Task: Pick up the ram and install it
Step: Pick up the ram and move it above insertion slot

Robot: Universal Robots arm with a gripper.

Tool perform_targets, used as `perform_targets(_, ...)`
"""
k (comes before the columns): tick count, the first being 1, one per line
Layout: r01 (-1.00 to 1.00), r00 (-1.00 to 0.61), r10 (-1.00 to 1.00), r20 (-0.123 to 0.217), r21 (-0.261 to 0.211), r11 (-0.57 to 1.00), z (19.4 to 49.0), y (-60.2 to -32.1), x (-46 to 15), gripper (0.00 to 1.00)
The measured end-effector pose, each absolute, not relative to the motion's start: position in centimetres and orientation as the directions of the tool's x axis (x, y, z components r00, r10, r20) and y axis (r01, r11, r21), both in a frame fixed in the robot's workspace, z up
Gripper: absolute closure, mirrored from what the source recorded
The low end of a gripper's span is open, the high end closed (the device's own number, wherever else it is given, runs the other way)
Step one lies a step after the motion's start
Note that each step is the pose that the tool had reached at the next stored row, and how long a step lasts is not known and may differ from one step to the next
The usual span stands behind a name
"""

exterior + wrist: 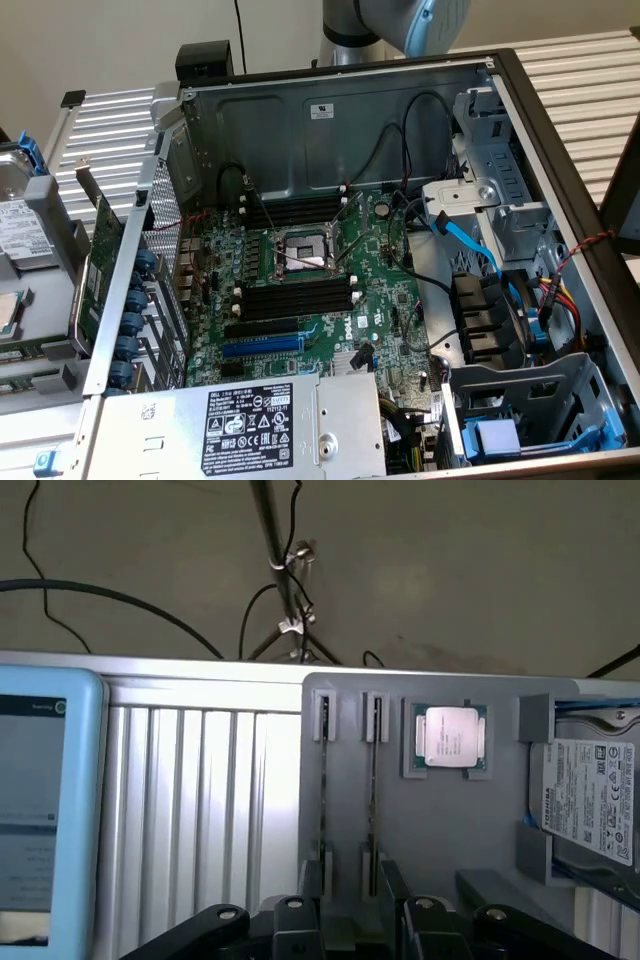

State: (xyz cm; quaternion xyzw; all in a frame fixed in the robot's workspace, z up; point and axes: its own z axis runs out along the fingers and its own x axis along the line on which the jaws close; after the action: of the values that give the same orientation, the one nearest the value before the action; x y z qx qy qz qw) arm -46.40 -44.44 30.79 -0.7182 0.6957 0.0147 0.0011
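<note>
Two thin ram sticks stand on edge in the slots of a grey holder tray (440,830); one ram (372,780) lies in line with the gap of my gripper (352,920), the other (325,780) is just beside it. The gripper hangs above the near end of these sticks, its dark fingers (300,905) apart and nothing between them. In the exterior view the same tray (40,330) sits off the exterior view's left of the open computer case. The black memory slots (295,298) lie on the motherboard beside the processor socket (305,250). Part of the arm (400,20) shows behind the case.
A processor chip (450,738) and a hard drive (590,800) sit in the tray beside the ram. A light-blue tablet (40,800) lies on the ribbed metal table. A green expansion card (95,270) stands at the case's left wall; cables and drive cages fill its right side.
</note>
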Motion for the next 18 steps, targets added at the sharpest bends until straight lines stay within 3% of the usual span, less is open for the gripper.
perform_targets(11, -0.997, 0.031, -0.999, -0.024, 0.073, -0.033, 29.9, -44.8, -46.0, 0.64)
perform_targets(18, -0.997, 0.033, -0.999, -0.025, 0.073, -0.035, 28.6, -44.8, -45.9, 0.64)
